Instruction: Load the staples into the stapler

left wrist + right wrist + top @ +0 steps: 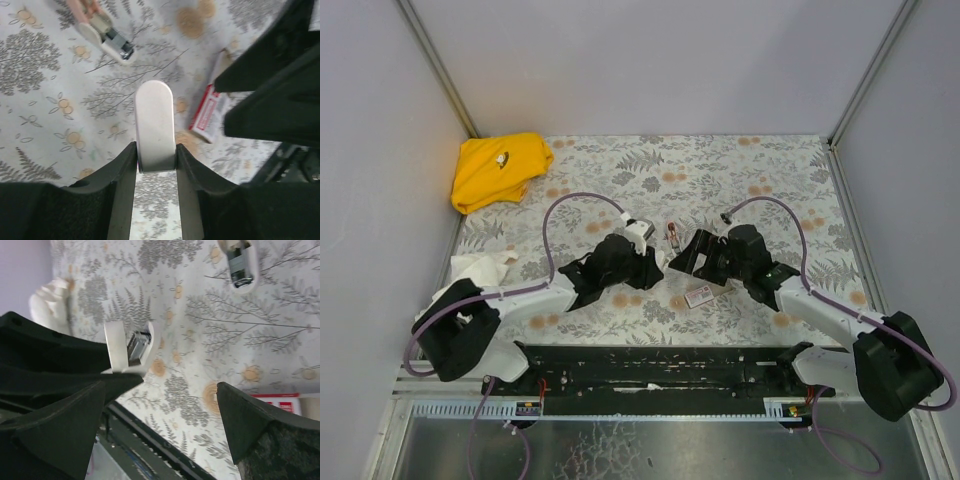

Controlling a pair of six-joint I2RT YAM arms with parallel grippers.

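Note:
My left gripper (155, 148) is shut on a white rounded stapler part (155, 122), held well above the table. That part shows a silvery metal inside in the right wrist view (134, 347); I cannot tell whether staples are in it. A second pink-and-white stapler part with dark metal (107, 37) lies on the table ahead, also in the top view (672, 236). The red-and-white staple box (699, 296) lies nearer the arms. My right gripper (165, 410) is open and empty above the table, beside the box. No loose staple strip is visible.
A yellow cloth (500, 170) lies at the back left corner. A crumpled white cloth (480, 268) lies at the left edge. A black rail (650, 365) runs along the near edge. Grey walls close in the table.

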